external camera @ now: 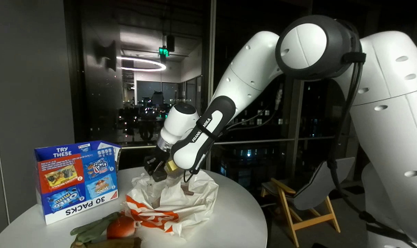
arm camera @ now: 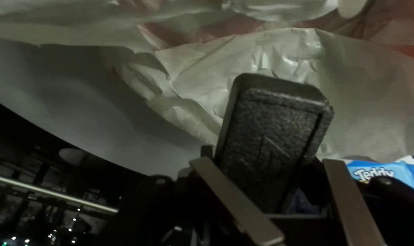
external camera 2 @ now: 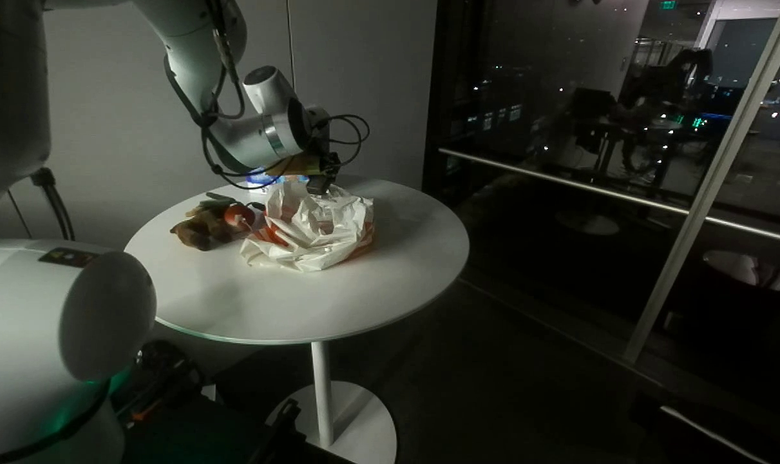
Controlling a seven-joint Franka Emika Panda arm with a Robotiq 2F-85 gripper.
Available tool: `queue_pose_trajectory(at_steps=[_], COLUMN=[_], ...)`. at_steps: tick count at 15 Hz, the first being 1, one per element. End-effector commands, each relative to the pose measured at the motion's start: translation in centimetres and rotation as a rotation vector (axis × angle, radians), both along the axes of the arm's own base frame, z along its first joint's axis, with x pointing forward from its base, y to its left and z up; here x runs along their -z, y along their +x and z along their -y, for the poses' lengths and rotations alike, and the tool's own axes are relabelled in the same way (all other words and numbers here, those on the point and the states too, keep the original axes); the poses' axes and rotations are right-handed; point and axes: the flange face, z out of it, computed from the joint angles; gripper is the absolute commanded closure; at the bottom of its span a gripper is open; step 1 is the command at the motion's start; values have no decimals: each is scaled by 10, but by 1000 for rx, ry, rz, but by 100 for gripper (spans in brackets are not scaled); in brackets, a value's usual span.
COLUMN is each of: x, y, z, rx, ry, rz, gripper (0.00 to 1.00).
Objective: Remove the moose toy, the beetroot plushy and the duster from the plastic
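"TRY THESE", "OREO", "30 PACKS" printed on blue box; gripper is seen at plastic bag; jaw opening, any grip can't be told.

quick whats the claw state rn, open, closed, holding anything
Claw: cannot be told; the wrist view clearly shows just one fingertip.

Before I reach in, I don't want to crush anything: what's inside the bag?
In an exterior view, a small brownish patch shows in the mouth of the bag; whether it's a thing or print, I can't tell. Folds cover the rest.
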Motion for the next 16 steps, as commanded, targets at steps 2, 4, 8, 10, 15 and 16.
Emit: queue_pose_trajectory(at_steps=[2,4,8,10,15,16], x=[-21,-22,8,24,55,59], y=[-56,-80,-115,-121,-125,-123], z=[-33,-57,-123,-140,-108,-98], rx=[-230,-333,-511,-605,-790,-814], ry=[31,34,69,81,-39,-65], rz=[34,37,-65,-142,-420,-469], gripper=[65,65,65,65,59,15])
